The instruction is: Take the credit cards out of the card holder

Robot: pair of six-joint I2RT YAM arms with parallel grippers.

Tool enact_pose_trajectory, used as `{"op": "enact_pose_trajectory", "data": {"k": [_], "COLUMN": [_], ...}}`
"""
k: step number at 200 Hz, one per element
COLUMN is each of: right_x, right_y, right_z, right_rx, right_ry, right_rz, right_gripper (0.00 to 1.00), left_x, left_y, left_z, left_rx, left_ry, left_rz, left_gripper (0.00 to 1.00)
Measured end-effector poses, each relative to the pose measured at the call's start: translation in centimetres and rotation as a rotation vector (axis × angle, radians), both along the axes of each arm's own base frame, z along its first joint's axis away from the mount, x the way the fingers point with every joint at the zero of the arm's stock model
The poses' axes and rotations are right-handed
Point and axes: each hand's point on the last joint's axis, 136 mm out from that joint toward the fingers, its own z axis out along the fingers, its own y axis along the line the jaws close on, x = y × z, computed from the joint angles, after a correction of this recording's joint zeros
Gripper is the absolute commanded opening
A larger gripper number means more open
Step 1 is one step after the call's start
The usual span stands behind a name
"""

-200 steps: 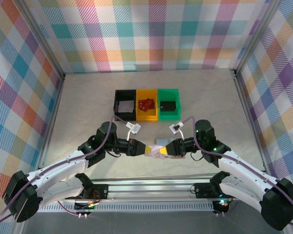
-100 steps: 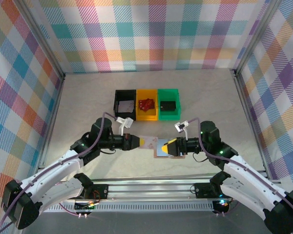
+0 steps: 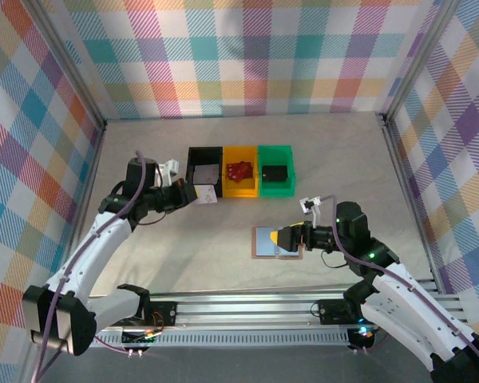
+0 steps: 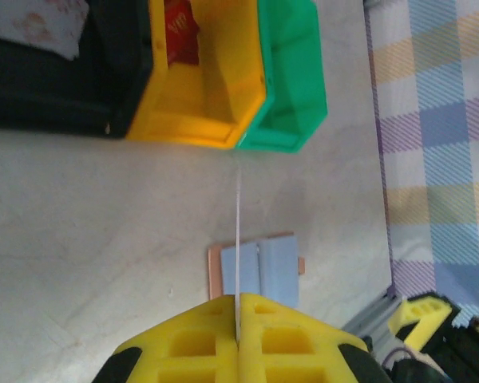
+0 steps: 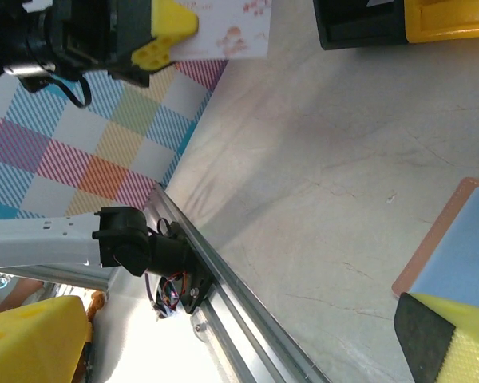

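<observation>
One thin, pale, faintly pink-printed plastic credit card (image 3: 209, 196) out of its slot, clamped in the shut left pincer (image 3: 195, 194) above the bench (image 3: 184, 255), just beside the near edge of the black plastic bin (image 3: 190, 163). From the left wrist, a mere white line standing edge-on between yellow fingers (image 4: 295, 339) pressed together.

Well apart from it, near the right arm: small tan-brown leather-like bifold card holder (image 3: 263, 242), spread flat, pale grey-blue inner panels up. Right pincer (image 3: 292, 238) gaping wide at the holder's right edge, gripping nothing.

Inside the black bin, a pale flat piece (image 3: 207, 172), possibly a card set down there; too small to be sure. Beside it a yellow plastic bin (image 3: 240, 191) with something red, then a green plastic bin (image 3: 275, 191) with something dark.

Judged midway or later: one card freed, not yet put down. Left to do: deposit it, presumably in the black bin, then go back over the holder. No telling of further cards in its panels; paler left panel in the left wrist view, maybe one more.
</observation>
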Motion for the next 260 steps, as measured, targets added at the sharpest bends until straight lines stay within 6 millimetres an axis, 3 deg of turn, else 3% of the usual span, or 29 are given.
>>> {"op": "enact_pose_trajectory", "data": {"k": [31,96,155,260], "right_x": [0.1,0.1,0.0,-0.2], "right_y": [-0.2,-0.2,-0.2,0.2], "right_z": [-0.3,-0.4,-0.4,-0.8], "right_rx": [-0.012,-0.015,-0.013,-0.013], "right_ry": [0.007,0.011,0.013,0.04], "right_rz": [-0.014,-0.015,-0.01,0.02], "right_gripper": [0.99,0.99,0.99,0.99], "left_x": [2.7,7.6,12.3,16.2], "left_y": [0.6,1.6,1.3,0.9], "left_z": [-0.1,-5.0,-5.6,-8.7], "left_rx": [0.033,0.106,0.135,0.19], "left_ry": [0.015,0.135,0.107,0.163], "left_rz": [0.028,0.061,0.019,-0.02], "left_gripper": [0.0,0.0,0.0,0.0]}}
